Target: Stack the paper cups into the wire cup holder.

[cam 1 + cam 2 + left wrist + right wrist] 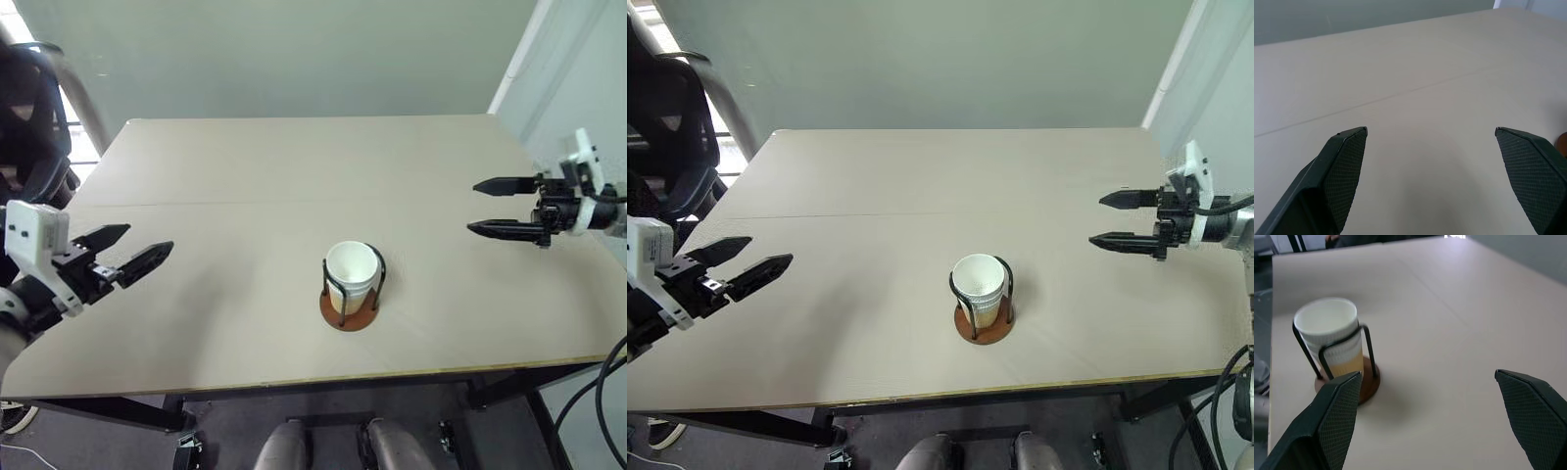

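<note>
**Cups nested in the holder, both grippers standing empty**

One wire cup holder (351, 294) is sitting on the table (294, 176), near the front edge and roughly midway between the two arms. Its round reddish-brown disc base is resting flat on the tabletop, and its two black wire loops are rising upright around the paper cups (352, 271). The cups are sitting nested one inside another within the loops, mouth up; a single white rim is showing at the top, and stepped edges are showing down the side, but the exact number in the stack cannot be told.

Two grippers are hovering over the table, one at each side, both well apart from the holder. The left gripper (132, 251) is pointing inward over the table's left part with its jaws spread wide and nothing between them. The right gripper (495, 207) is pointing inward from the right edge, its jaws likewise released and empty.

The right wrist view is showing the stack close up, with the tan-yellow lower wall of the outer cup behind the wire. The left wrist view is showing bare tabletop with a seam line running across it, and a sliver of the reddish-brown base at one edge.

A dark chair (666, 127) is standing beyond the table's left corner.
</note>
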You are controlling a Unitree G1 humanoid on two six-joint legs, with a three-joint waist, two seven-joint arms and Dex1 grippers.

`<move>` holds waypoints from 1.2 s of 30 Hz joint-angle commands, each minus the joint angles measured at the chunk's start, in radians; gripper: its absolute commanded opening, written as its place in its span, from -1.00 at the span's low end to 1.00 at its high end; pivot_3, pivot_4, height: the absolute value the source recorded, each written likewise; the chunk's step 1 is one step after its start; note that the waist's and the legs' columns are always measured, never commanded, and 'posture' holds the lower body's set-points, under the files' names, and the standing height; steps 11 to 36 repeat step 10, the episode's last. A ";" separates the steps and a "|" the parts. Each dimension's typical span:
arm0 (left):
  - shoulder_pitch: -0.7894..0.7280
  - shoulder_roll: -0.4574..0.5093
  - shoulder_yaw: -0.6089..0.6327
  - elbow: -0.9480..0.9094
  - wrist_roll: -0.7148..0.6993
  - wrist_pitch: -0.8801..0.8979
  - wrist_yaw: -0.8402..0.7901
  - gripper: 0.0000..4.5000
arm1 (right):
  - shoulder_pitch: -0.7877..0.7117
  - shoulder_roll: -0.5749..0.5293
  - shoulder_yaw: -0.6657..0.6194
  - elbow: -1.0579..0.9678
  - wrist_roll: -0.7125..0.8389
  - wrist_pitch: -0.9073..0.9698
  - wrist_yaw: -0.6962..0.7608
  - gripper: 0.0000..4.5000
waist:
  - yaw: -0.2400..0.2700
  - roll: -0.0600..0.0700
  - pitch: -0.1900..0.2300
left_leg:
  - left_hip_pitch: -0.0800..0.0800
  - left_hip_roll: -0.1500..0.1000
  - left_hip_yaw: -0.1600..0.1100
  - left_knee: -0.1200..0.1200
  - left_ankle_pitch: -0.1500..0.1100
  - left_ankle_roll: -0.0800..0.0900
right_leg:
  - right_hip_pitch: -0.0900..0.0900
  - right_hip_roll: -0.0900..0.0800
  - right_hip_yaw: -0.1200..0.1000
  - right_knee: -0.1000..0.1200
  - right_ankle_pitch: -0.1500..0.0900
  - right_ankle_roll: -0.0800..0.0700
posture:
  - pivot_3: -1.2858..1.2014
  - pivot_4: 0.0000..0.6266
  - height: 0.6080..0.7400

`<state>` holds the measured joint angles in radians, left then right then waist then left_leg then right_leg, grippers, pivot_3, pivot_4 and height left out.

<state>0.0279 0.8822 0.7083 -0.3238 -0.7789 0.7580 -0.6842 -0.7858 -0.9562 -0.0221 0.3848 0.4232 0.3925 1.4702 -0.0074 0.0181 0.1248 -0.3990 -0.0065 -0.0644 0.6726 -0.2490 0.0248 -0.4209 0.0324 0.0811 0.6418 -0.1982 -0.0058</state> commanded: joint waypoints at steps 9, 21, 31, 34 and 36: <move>-0.016 0.064 0.042 -0.015 -0.023 0.014 -0.036 0.99 | -0.045 -0.029 0.007 0.027 -0.068 -0.021 0.054 1.00 | -0.001 0.000 0.000 | -0.001 0.000 0.000 -0.005 0.000 -0.002 | -0.003 0.000 0.000 0.000 -0.002 -0.002 | 0.03 -0.52 1.00; -0.016 0.068 0.041 -0.012 -0.021 0.010 -0.041 0.99 | -0.044 -0.031 0.008 0.029 -0.075 -0.022 0.056 1.00 | -0.001 0.000 0.000 | -0.001 0.000 0.000 -0.006 -0.001 -0.002 | -0.003 0.000 0.000 0.000 -0.002 -0.002 | 0.03 -0.52 1.00; -0.016 0.068 0.041 -0.012 -0.021 0.010 -0.041 0.99 | -0.044 -0.031 0.008 0.029 -0.075 -0.022 0.056 1.00 | -0.001 0.000 0.000 | -0.001 0.000 0.000 -0.006 -0.001 -0.002 | -0.003 0.000 0.000 0.000 -0.002 -0.002 | 0.03 -0.52 1.00; -0.016 0.068 0.041 -0.012 -0.021 0.010 -0.041 0.99 | -0.044 -0.031 0.008 0.029 -0.075 -0.022 0.056 1.00 | -0.001 0.000 0.000 | -0.001 0.000 0.000 -0.006 -0.001 -0.002 | -0.003 0.000 0.000 0.000 -0.002 -0.002 | 0.03 -0.52 1.00; -0.016 0.068 0.041 -0.012 -0.021 0.010 -0.041 0.99 | -0.044 -0.031 0.008 0.029 -0.075 -0.022 0.056 1.00 | -0.001 0.000 0.000 | -0.001 0.000 0.000 -0.006 -0.001 -0.002 | -0.003 0.000 0.000 0.000 -0.002 -0.002 | 0.03 -0.52 1.00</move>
